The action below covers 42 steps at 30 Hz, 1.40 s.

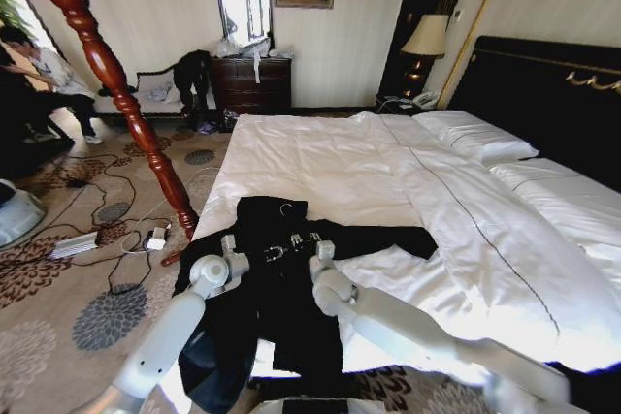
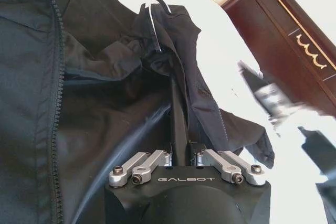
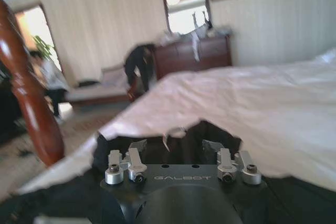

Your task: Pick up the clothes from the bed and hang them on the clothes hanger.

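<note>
The clothes (image 1: 281, 307), a black jacket, lie on the near corner of the bed (image 1: 388, 172) and hang over its edge. At the collar a thin hook of the clothes hanger (image 2: 153, 20) sticks out; the rest of the hanger is hidden inside the jacket. My left gripper (image 1: 275, 253) rests on the jacket just below the collar. Its fingers (image 2: 177, 124) are nearly closed on the folded fabric. My right gripper (image 1: 301, 241) hovers close beside it over the same spot and stands open (image 3: 173, 145) above black fabric.
A turned reddish wooden post (image 1: 116, 75) leans up from the floor left of the bed corner. Cables and a power strip (image 1: 76, 244) lie on the patterned carpet. A black headboard (image 1: 543, 94), a lamp (image 1: 425, 38) and a dresser (image 1: 252, 82) stand behind.
</note>
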### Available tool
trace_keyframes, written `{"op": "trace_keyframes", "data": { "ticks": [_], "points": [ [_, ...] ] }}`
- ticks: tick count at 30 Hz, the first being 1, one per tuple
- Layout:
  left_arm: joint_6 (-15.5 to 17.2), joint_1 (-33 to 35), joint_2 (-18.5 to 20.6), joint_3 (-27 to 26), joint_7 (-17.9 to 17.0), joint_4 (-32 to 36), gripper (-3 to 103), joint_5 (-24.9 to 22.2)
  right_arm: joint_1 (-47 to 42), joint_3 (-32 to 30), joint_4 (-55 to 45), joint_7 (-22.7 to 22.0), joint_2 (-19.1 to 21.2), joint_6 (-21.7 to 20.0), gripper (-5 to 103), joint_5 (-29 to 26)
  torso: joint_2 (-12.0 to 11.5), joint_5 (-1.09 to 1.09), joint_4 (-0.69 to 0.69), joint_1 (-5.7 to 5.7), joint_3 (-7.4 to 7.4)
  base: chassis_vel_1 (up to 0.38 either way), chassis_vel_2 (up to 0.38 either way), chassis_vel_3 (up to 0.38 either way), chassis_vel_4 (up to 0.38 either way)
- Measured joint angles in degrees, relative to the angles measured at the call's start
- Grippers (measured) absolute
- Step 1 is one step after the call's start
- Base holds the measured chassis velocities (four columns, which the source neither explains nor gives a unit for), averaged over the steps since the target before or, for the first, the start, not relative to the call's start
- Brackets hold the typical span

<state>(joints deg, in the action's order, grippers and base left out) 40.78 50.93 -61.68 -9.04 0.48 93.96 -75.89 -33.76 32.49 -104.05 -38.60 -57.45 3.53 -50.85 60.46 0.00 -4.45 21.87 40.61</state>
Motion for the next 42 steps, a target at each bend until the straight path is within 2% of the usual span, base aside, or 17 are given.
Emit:
{"op": "trace_keyframes", "data": {
  "ticks": [3, 6, 8, 10, 13, 17, 18, 22, 25, 26, 28, 29, 31, 34, 37, 38, 42],
  "points": [
    [-0.38, -0.41, 0.02, 0.52, -0.08, -0.41, 16, 2.51, -0.01, -2.22, -0.77, 3.02, 0.84, 4.58, 72, -1.04, 0.0, 0.0, -0.01, 0.0, 0.0, 0.0, 0.0, 0.0, 0.0],
    [-1.29, -0.66, 0.3, 0.62, -0.09, -0.42, 16, 5.29, -0.01, -4.75, -0.33, 3.13, 0.9, 5.47, 83, -3.9, 0.0, -0.01, -0.02, 0.0, 0.0, 0.0, 0.0, 0.0, 0.0],
    [-4.18, -0.85, 1.0, 1.45, -0.35, 0.28, 17, 10.12, 0.07, -8.16, 1.73, 1.2, 0.96, 5.35, 94, -6.95, 0.0, 0.0, -0.01, 0.0, 0.0, 0.0, 0.0, 0.0, 0.0],
    [-5.3, -0.93, 1.22, 1.85, -0.92, 0.66, 15, 11.8, 0.07, -9.12, 2.81, 0.74, 1.22, 5.22, 94, -7.43, 0.0, 0.0, -0.01, 0.0, 0.0, 0.0, 0.0, 0.0, 0.0],
    [-9.03, -1.25, 1.88, 2.42, -3.36, 1.99, 24, 16.61, 0.08, -10.8, 5.3, -0.43, 2.22, 3.92, 99, -7.73, -0.01, 0.02, 0.0, 0.01, 0.01, 0.0, 0.0, 0.0, 0.0],
    [-11.9, -1.79, 2.29, 2.6, -3.58, 2.54, 35, 19.45, 0.1, -11.2, 7.11, -1.54, 2.75, 2.62, 100, -7.69, 0.0, 0.01, 0.0, 0.0, 0.01, 0.0, 0.0, 0.0, 0.0],
    [-15.32, -2.55, 2.54, 2.71, -3.64, 2.39, 41, 22.97, 0.16, -11.21, 8.9, -1.88, 3.21, 1.42, 100, -7.22, -0.01, 0.01, 0.0, 0.0, 0.01, 0.0, 0.0, 0.0, 0.0],
    [-18.97, -3.34, 2.82, 1.4, -4.66, 2.38, 57, 26.39, 1.07, -10.22, 12.88, -0.44, 4.21, -0.36, 100, -5.42, -0.01, 0.0, -0.03, 0.01, 0.01, 0.0, 0.0, 0.0, 0.0],
    [-20.02, -1.67, 3.35, -2.74, -8.27, 6.48, 68, 28.13, 4.67, -6.29, 17.5, 6.61, 6.12, -1.43, 100, -4.28, -0.01, -0.01, -0.02, 0.01, 0.0, 0.0, 0.0, 0.0, 0.0],
    [-20.02, -1.67, 3.35, -2.74, -8.27, 6.48, 68, 28.13, 4.67, -6.29, 17.5, 6.61, 6.12, -1.43, 100, -4.28, -0.01, -0.01, -0.02, 0.01, 0.0, 0.0, 0.0, 0.0, 0.0],
    [-20.12, 0.14, 3.42, -5.62, -12.68, 10.15, 80, 31.82, 8.25, -1.97, 20.21, 13.54, 7.05, -0.27, 100, -3.45, -0.01, 0.01, -0.03, 0.01, 0.01, 0.0, 0.0, 0.0, 0.0],
    [-20.13, 0.77, 3.3, -6.69, -14.11, 11.28, 80, 33.13, 9.77, -0.71, 20.86, 15.71, 7.2, 0.03, 100, -3.39, -0.01, 0.04, -0.04, 0.01, 0.01, 0.0, 0.0, 0.0, 0.0],
    [-20.16, 3.54, 2.71, -11.19, -19.12, 16.37, 90, 35.72, 18.0, 5.58, 23.36, 23.62, 7.14, 0.54, 100, -3.84, -0.01, -0.06, 0.02, 0.01, 0.0, 0.0, 0.0, 0.0, 0.0],
    [-19.68, 5.1, 2.73, -13.41, -21.14, 19.29, 98, 34.67, 22.77, 9.93, 25.21, 27.77, 6.4, 0.62, 100, -4.13, -0.01, -0.01, 0.02, 0.02, 0.01, 0.0, 0.0, 0.0, 0.0],
    [-17.52, 8.98, 3.6, -17.26, -23.33, 25.25, 100, 32.18, 31.06, 18.88, 32.34, 39.45, 3.47, 2.58, 100, -4.44, 0.0, 0.01, -0.01, 0.0, 0.0, 0.0, 0.0, 0.0, 0.0],
    [-17.52, 8.98, 3.6, -17.26, -23.33, 25.25, 100, 32.18, 31.06, 18.88, 32.34, 39.45, 3.47, 2.58, 100, -4.44, 0.0, 0.01, -0.01, 0.0, 0.0, 0.0, 0.0, 0.0, 0.0],
    [-16.26, 14.75, 4.29, -23.06, -23.96, 31.78, 100, 32.22, 37.89, 25.89, 47.13, 66.68, -1.16, 7.33, 100, -4.18, -0.01, 0.0, -0.01, 0.01, 0.01, 0.0, 0.0, 0.0, 0.0]
  ]
}}
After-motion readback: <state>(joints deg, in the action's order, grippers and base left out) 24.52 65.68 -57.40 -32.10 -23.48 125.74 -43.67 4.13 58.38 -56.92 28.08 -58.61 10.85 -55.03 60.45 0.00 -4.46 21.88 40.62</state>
